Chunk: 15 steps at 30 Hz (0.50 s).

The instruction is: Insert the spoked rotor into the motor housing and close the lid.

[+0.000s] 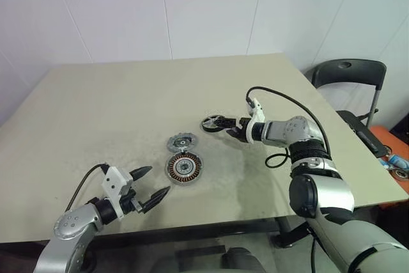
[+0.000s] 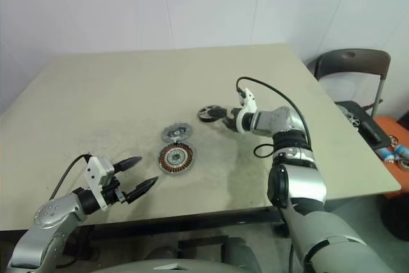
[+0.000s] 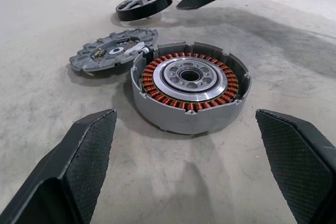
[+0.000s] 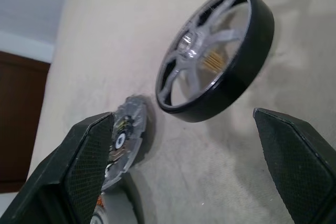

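A: What is seen from the left eye view?

B: The spoked rotor point(image 1: 214, 123) is seen lying flat on the beige tabletop point(image 1: 128, 100). It is a small wheel with a black outer rim and silver spokes. The right tool point(image 1: 231, 130) is placed just beside it, with the fingers apart and nothing held. Nearer to the robot, the motor housing point(image 1: 184, 168) is found, a short grey cylinder with copper-brown windings around a silver hub. The lid point(image 1: 181, 142), a silver-grey disc with a notched edge, is laid touching its far side. The left tool point(image 1: 151, 188) is held open near the front edge of the tabletop, apart from the housing. A black chair point(image 1: 348, 75) is seen beyond the right corner of the tabletop.

A: And from the right eye view?

B: The same arrangement is shown.

A: What is given by the left wrist view?

B: The housing is seen close between the two spread fingers point(image 3: 79, 166), which are not touching it. The ring of windings and the silver centre with its bearing hole are shown clearly. The lid is leaned a little against the housing wall, and cut-outs are visible in its face. The rotor is behind them.

A: And the right wrist view?

B: The rotor is seen between the wide fingers point(image 4: 86, 166), untouched. Several silver spokes are joined at a central hub.
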Each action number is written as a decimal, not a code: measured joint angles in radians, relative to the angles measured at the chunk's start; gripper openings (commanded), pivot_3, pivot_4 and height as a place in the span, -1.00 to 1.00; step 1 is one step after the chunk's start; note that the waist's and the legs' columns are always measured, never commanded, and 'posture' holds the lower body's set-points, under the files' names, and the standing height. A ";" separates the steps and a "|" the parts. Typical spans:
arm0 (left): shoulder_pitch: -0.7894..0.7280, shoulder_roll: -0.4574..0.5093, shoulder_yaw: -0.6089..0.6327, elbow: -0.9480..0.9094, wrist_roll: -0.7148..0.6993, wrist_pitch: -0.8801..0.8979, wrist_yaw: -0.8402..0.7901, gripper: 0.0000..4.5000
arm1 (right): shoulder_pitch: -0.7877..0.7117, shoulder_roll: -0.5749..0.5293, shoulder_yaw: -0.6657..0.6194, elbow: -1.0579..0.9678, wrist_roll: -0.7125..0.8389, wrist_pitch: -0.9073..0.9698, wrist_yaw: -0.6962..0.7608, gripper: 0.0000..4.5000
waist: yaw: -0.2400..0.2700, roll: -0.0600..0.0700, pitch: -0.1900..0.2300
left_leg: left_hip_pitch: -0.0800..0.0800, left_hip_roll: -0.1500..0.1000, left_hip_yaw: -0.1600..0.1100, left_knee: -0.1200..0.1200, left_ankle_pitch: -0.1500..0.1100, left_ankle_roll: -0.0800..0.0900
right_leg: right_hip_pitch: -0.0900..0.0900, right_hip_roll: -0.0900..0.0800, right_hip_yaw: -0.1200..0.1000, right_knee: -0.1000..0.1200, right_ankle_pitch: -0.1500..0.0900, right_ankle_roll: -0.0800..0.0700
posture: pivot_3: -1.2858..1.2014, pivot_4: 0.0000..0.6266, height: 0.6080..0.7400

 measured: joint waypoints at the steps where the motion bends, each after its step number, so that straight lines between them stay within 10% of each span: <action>1: 0.000 0.000 0.000 0.000 0.000 0.000 0.000 1.00 | -0.002 0.002 -0.006 0.011 0.000 -0.007 -0.008 0.97 | 0.000 0.000 0.000 | 0.000 0.000 0.000 0.000 0.000 0.000 | 0.000 0.000 0.000 0.000 0.000 0.000 | 0.03 -1.00 1.00; 11: 0.000 -0.001 -0.001 0.000 0.000 -0.001 0.002 1.00 | -0.051 0.036 -0.105 0.143 0.033 -0.142 -0.140 0.97 | -0.007 0.000 0.000 | 0.000 0.000 0.000 0.001 0.000 0.000 | 0.000 0.000 0.000 0.001 0.000 0.000 | 0.03 -1.00 1.00; 15: 0.000 -0.003 -0.003 0.000 0.000 -0.001 0.003 1.00 | -0.062 0.036 -0.165 0.195 0.063 -0.190 -0.206 0.57 | -0.012 0.000 0.000 | 0.000 0.000 0.000 0.001 0.000 0.000 | 0.000 0.000 0.000 0.001 0.000 0.000 | 0.03 -1.00 1.00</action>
